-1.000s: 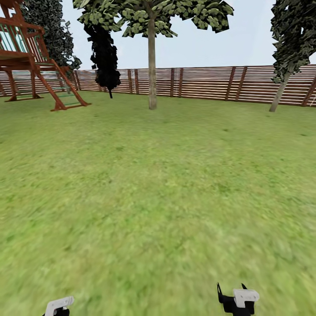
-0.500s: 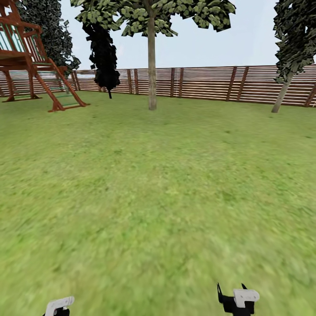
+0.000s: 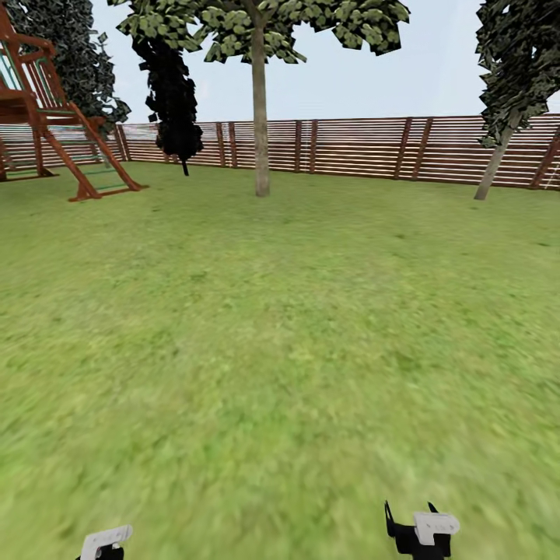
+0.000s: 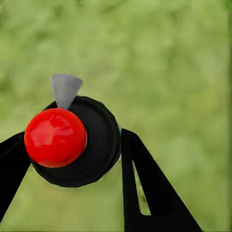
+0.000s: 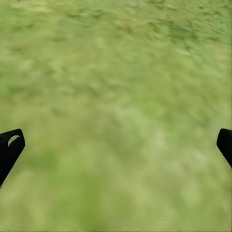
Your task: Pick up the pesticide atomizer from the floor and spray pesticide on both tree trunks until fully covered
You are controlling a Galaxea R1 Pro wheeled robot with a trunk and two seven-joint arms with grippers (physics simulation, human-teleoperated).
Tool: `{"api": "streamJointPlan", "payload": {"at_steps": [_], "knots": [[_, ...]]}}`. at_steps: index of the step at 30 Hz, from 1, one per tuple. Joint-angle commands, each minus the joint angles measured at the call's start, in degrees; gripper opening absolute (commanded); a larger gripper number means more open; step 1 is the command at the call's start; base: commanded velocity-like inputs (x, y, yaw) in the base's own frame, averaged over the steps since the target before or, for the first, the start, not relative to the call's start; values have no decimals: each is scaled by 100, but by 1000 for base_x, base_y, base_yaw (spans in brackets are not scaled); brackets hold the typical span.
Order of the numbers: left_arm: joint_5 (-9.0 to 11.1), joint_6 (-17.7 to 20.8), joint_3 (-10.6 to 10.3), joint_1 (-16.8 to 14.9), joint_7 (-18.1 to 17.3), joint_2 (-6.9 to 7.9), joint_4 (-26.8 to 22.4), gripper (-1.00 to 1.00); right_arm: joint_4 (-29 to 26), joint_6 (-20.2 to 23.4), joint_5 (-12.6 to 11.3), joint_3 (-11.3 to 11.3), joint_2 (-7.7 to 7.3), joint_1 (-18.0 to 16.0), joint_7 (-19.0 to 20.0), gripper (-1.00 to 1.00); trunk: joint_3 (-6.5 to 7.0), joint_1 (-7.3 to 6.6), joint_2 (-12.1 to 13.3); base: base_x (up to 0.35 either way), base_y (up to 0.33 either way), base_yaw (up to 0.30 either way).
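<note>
The lawn (image 3: 280, 327) stretches wide to the fence (image 3: 358, 148), the nearest tree trunk (image 3: 260, 117) well off. The left gripper (image 4: 72, 145) is clamped on the atomizer (image 4: 72, 140); the right gripper (image 5: 116, 145) hangs spread, holding nothing. Sprayed from here, the mist would likely fall short.

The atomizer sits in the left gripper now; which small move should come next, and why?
Probably drive forward toward the tree trunk. The left gripper grips the atomizer, but the trunk stands far across the lawn, near the fence, likely beyond spray range.
</note>
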Motion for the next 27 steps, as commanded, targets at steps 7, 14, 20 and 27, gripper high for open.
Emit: {"api": "streamJointPlan", "payload": {"at_steps": [7,14,20,27], "knots": [[-21,-14,50,-3,-35,1,2,-100,7,-13,62,-14,0,-4,-47,100,-5,2,-2,340,0,-3],[-21,-14,49,-3,-35,1,2,-100,7,-13,62,-14,0,-4,-46,100,-5,2,-2,340,0,-1],[-21,-14,50,-3,-35,1,2,-100,7,-13,62,-15,0,-4,-42,100,-5,2,-2,340,0,-146],[-21,-14,50,-3,-35,1,2,-100,7,-13,62,-23,0,-4,-27,100,-5,2,-2,340,0,-19]]}}
